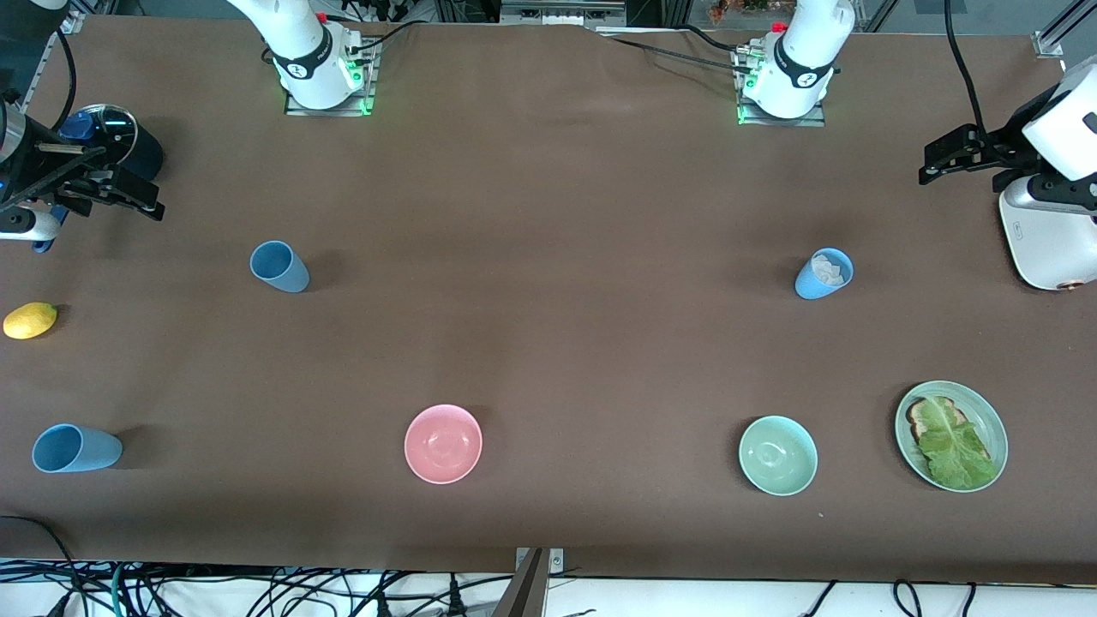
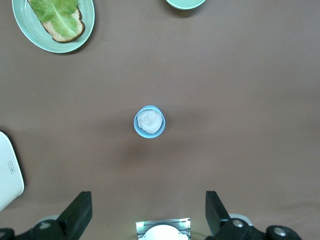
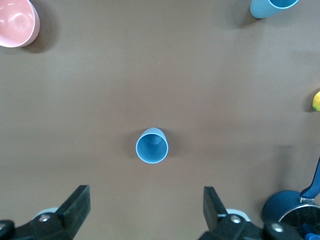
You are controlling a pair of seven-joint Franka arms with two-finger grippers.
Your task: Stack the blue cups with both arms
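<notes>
Three light-blue cups stand on the brown table. One cup (image 1: pixel 279 266) is nearer the front camera than the right arm's base and shows empty in the right wrist view (image 3: pixel 152 145). A second cup (image 1: pixel 75 448) stands near the front edge at the right arm's end (image 3: pixel 272 7). The third cup (image 1: pixel 824 274) holds something white and crumpled (image 2: pixel 149 121). My left gripper (image 2: pixel 148 212) is open, high over the table above the third cup. My right gripper (image 3: pixel 146 210) is open, high above the first cup. Both grippers show in the front view.
A pink bowl (image 1: pixel 443 443), a green bowl (image 1: pixel 777 455) and a green plate (image 1: pixel 994 424) with toast and lettuce stand near the front edge. A lemon (image 1: pixel 30 320) and a dark pot (image 1: pixel 116 137) are at the right arm's end. A white appliance (image 1: pixel 1050 231) is at the left arm's end.
</notes>
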